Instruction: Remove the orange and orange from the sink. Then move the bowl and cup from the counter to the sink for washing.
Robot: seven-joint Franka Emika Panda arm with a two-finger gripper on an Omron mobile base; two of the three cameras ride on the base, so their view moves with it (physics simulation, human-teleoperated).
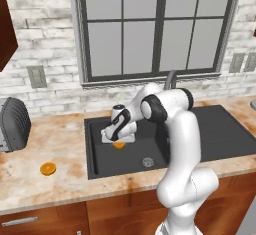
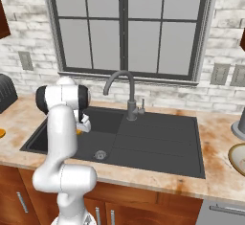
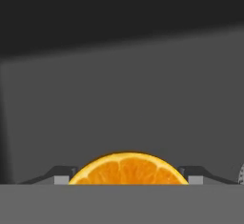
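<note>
In the left base view, the gripper [image 1: 118, 140] is seen lowered into the sink [image 1: 200, 129] near its back left corner, holding an orange [image 1: 119, 145] raised off the basin floor, while a second orange [image 1: 48, 168] lies on the counter [image 1: 70, 179] left of the sink, toward the front edge. In the right base view, the arm is seen bent over the basin's left part, and the rim of the bowl [image 2: 238, 158] shows at the counter's right end. In the hand view, the orange [image 3: 127, 168] is framed between the two fingertips [image 3: 61, 176], which stand wide apart on either side of it, closed on it.
</note>
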